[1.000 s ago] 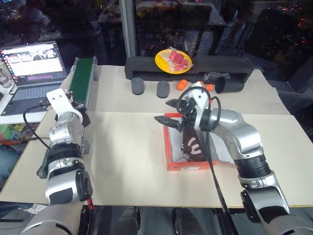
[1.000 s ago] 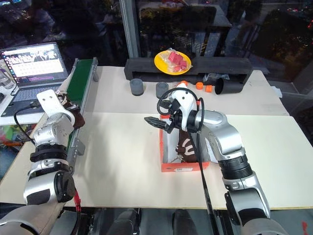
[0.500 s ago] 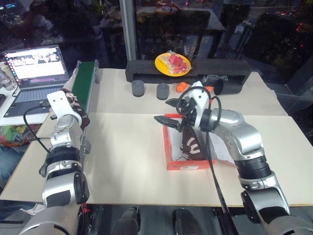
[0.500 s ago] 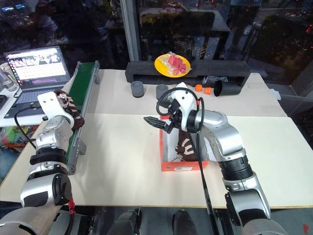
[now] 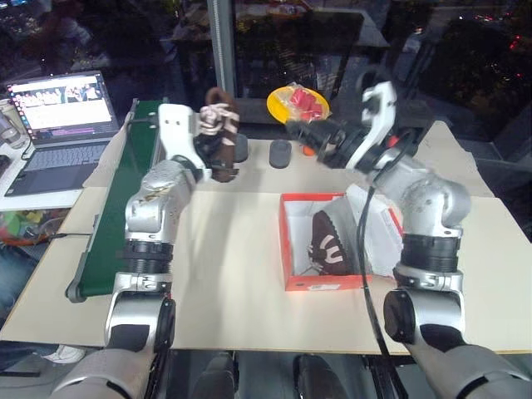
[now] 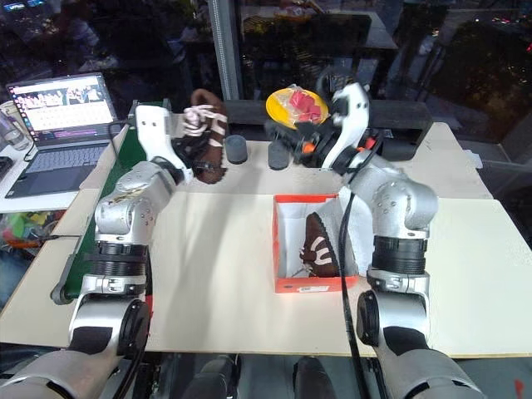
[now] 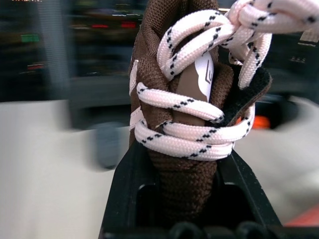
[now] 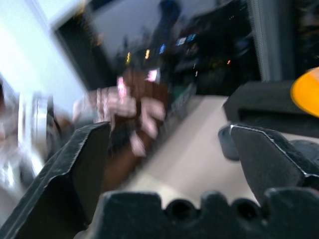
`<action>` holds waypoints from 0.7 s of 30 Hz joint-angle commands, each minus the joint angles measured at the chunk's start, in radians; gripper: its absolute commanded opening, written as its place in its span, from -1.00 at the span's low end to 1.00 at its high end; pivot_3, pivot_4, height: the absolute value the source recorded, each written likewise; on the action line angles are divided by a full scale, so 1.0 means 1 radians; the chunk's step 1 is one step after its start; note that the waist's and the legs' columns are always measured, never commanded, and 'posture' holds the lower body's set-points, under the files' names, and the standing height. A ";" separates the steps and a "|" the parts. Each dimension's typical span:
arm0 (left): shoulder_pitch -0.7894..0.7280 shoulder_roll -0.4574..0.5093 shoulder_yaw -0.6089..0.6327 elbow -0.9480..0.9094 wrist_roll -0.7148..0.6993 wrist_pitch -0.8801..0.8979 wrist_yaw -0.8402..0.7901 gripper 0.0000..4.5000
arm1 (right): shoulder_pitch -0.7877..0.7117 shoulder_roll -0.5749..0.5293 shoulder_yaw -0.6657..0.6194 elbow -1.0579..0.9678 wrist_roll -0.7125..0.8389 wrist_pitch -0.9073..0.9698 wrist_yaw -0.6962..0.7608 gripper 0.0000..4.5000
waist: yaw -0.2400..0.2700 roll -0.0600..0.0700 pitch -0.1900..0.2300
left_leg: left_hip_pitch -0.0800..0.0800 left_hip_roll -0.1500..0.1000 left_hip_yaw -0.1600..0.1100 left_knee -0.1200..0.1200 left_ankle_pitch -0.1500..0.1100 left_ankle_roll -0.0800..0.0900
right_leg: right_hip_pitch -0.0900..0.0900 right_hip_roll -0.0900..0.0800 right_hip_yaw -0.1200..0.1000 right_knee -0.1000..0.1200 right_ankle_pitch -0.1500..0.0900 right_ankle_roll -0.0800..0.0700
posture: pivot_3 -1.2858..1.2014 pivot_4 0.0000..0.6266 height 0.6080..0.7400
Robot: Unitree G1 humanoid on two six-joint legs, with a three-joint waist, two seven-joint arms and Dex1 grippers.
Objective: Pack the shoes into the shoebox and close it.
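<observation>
One dark brown shoe (image 5: 328, 248) with white side markings lies inside the open red-orange shoebox (image 5: 286, 241) in the middle of the table. The box's white-lined lid (image 5: 381, 231) leans open on its right. The other shoe (image 5: 218, 137), brown with cream laces (image 7: 192, 102), hangs in the air over the table's back left, to the left of the box. My left gripper (image 7: 184, 186) is shut on it. My right gripper (image 5: 317, 135) is raised above the back of the box, near the yellow plate. Its black fingers (image 8: 79, 164) stand wide apart and hold nothing.
A green conveyor belt (image 5: 108, 208) runs along the table's left edge, with a laptop (image 5: 58, 108) beyond it. At the back stand a yellow plate of red pieces (image 5: 298, 104) on a black tray, dark cylinders (image 5: 280, 153) and small orange objects (image 6: 366, 143).
My left gripper closed on the shoe at the conveyor and swung it up and to the right. My right gripper rose from over the box toward the back.
</observation>
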 commanded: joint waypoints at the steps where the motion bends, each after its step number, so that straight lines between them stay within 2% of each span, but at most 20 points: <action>1: -0.077 -0.039 -0.038 -0.087 -0.045 0.049 -0.050 -0.64 | -0.034 0.016 -0.067 -0.016 0.105 0.074 -0.075 1.00 | -0.004 0.000 0.000 | 0.000 0.000 0.000 0.000 0.000 0.000 | 0.000 0.000 0.000 0.000 0.000 0.000 | 0.03 -0.52 1.00; 7: -0.142 -0.124 -0.064 -0.086 -0.071 0.091 -0.064 -0.64 | -0.038 0.020 -0.087 -0.028 0.158 0.089 -0.127 1.00 | -0.005 0.001 0.000 | 0.000 0.000 0.001 0.000 0.000 0.000 | 0.000 0.000 0.001 0.000 0.000 0.000 | 0.03 -0.52 1.00; 17: -0.135 -0.193 -0.083 -0.146 -0.099 0.157 -0.054 -0.64 | -0.026 0.019 -0.108 -0.048 0.198 0.069 -0.167 1.00 | -0.002 0.001 0.000 | 0.000 0.000 0.001 0.001 0.000 0.001 | 0.000 0.000 0.001 -0.001 0.000 0.000 | 0.03 -0.52 1.00; 21: -0.139 -0.199 -0.084 -0.144 -0.092 0.162 -0.055 -0.67 | -0.030 0.026 -0.116 -0.042 0.218 0.058 -0.175 0.55 | -0.003 0.001 0.001 | 0.000 0.000 0.001 0.000 0.000 0.001 | 0.000 0.000 0.001 -0.001 0.000 0.000 | 0.03 -0.52 1.00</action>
